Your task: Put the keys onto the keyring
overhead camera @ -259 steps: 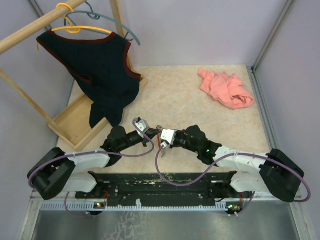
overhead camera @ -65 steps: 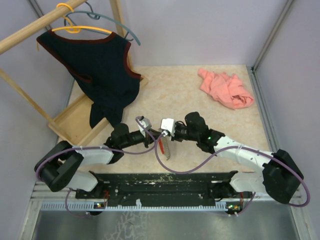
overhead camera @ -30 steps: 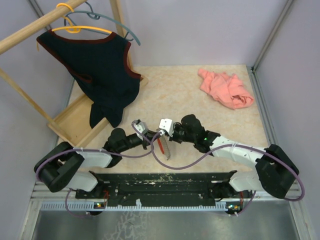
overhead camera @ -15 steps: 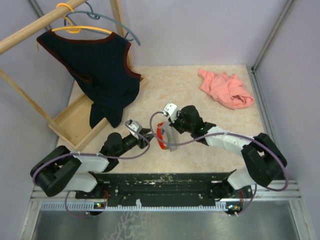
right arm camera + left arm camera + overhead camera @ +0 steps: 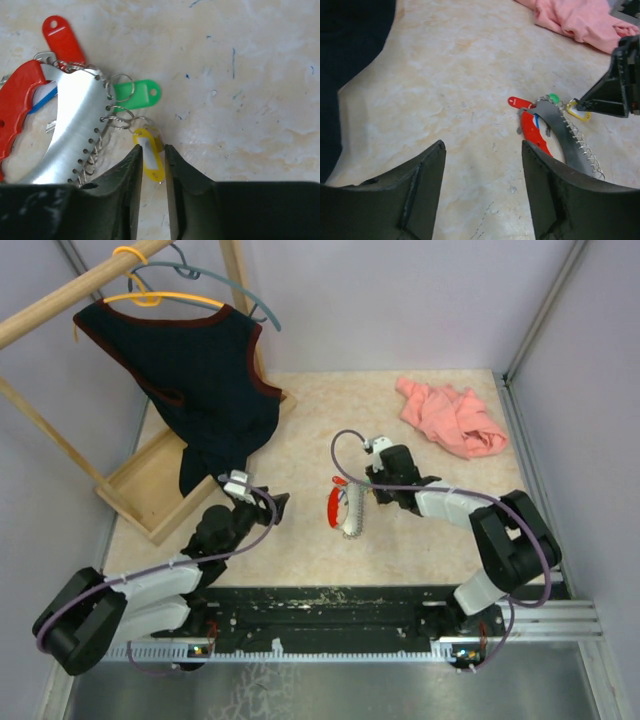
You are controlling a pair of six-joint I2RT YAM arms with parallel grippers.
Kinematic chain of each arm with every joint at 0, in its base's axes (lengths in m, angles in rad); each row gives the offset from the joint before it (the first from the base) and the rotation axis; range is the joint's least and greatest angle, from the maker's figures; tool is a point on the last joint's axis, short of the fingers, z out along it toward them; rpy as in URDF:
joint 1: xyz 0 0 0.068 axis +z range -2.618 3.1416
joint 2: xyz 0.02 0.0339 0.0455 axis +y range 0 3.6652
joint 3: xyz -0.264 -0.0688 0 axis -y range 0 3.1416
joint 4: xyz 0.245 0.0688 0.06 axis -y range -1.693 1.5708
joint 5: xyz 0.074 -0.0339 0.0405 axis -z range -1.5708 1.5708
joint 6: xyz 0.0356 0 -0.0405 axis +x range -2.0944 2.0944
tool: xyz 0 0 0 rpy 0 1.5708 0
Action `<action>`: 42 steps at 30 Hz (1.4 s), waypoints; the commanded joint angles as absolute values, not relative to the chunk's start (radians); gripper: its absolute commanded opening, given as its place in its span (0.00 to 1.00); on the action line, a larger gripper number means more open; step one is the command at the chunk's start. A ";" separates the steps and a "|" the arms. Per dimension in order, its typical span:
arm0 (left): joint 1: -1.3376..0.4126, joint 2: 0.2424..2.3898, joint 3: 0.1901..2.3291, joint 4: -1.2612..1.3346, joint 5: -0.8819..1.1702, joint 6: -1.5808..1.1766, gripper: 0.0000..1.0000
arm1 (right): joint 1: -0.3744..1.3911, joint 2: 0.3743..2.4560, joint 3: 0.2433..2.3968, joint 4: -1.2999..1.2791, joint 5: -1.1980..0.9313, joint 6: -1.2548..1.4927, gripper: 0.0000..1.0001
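A beige marbled tabletop (image 5: 330, 410) carries a pale wooden rack (image 5: 140, 495) at far left, with a dark sleeveless fabric vest (image 5: 200, 380) on a hanger, and a crumpled pink cloth (image 5: 450, 418) at far right. The black left gripper (image 5: 482, 147) is raised, fingers spread wide, released and empty. The black right gripper (image 5: 152, 150) points down, jaws a narrow slit apart; whether they pinch anything I cannot tell. The keyring (image 5: 348, 512), a red plastic loop joined to a curved silvery coil-edged strip, lies flat between them, well apart from the left gripper, just beside the right. Its rings carry a small plastic red tag (image 5: 62, 36), a green tag (image 5: 142, 93) and a yellow tag (image 5: 151, 162), which lies in that slit.
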State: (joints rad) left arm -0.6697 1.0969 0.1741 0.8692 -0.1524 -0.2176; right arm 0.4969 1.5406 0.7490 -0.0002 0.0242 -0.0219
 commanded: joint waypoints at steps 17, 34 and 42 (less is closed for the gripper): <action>-0.660 0.506 0.119 0.218 -0.597 -0.428 1.00 | 0.468 0.864 0.463 0.076 0.355 0.272 0.78; -0.660 0.460 0.069 0.249 -0.614 -0.433 1.00 | 0.468 0.425 0.153 0.225 0.568 0.309 0.89; -0.660 0.491 0.073 0.254 -0.630 -0.434 1.00 | 0.468 0.449 0.138 0.244 0.569 0.311 0.89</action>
